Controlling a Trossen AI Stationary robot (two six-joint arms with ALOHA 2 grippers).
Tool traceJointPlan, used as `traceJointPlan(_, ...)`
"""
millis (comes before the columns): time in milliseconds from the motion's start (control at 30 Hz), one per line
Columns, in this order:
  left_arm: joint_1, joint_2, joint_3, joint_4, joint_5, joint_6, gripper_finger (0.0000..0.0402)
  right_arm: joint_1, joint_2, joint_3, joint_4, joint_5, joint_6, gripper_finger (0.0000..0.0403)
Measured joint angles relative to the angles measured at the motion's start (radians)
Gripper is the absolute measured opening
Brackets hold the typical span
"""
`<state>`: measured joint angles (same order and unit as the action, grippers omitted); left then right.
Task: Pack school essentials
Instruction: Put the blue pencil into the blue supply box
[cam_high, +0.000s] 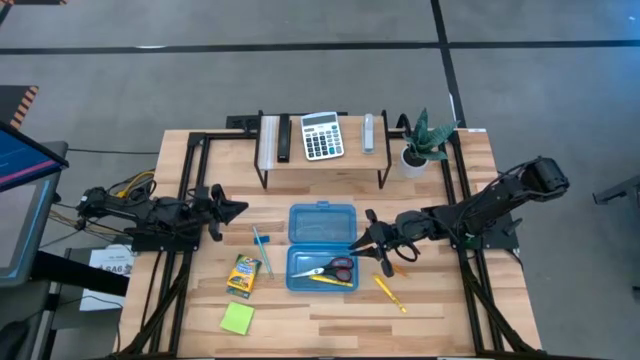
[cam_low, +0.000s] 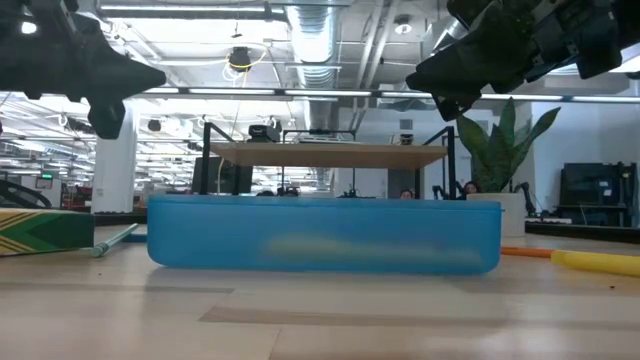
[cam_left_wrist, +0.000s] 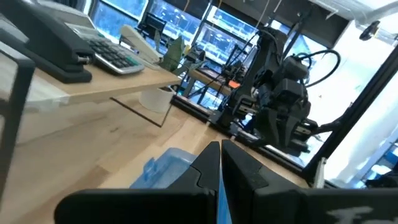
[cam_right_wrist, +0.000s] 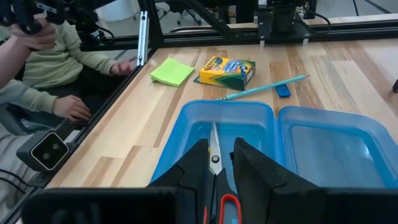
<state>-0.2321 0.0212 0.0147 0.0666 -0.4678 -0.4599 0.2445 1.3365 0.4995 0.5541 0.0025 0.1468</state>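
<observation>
Blue case (cam_high: 321, 247) has scissors (cam_high: 333, 269) + 1 yellow marker (cam_high: 331, 281); pen (cam_high: 261, 249), crayon box (cam_high: 243, 273), sticky pad (cam_high: 237, 318), 2nd marker (cam_high: 389, 293) still out; left gripper (cam_high: 238, 209) clenched empty, right gripper (cam_high: 362, 245) part-open, holds nothing.

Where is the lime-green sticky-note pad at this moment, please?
In the high view, the lime-green sticky-note pad lies near the table's front-left, just below the crayon box.

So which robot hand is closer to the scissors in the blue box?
The right one. The right gripper hangs just past the box's edge, beside the scissors. The left gripper waits across the table, beyond the teal pen, with fingers shut.
</observation>
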Motion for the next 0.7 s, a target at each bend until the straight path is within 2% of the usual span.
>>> traceJointPlan(167, 0.0, 0.0, 0.0, 0.003, -0.055, -0.002, 0.0004, -0.021, 0.0, 0.0, 0.0, 0.0, 0.0, 0.0093)
traceJointPlan(600, 0.0, 0.0, 0.0, 0.006, -0.01, -0.032, 0.0004, -0.038, 0.0, 0.0, 0.0, 0.0, 0.003, 0.0093)
traceJointPlan(700, 0.0, 0.0, 0.0, 0.07, -0.003, -0.036, 0.0004, -0.038, 0.0, 0.0, 0.005, 0.0, 0.003, 0.0093)
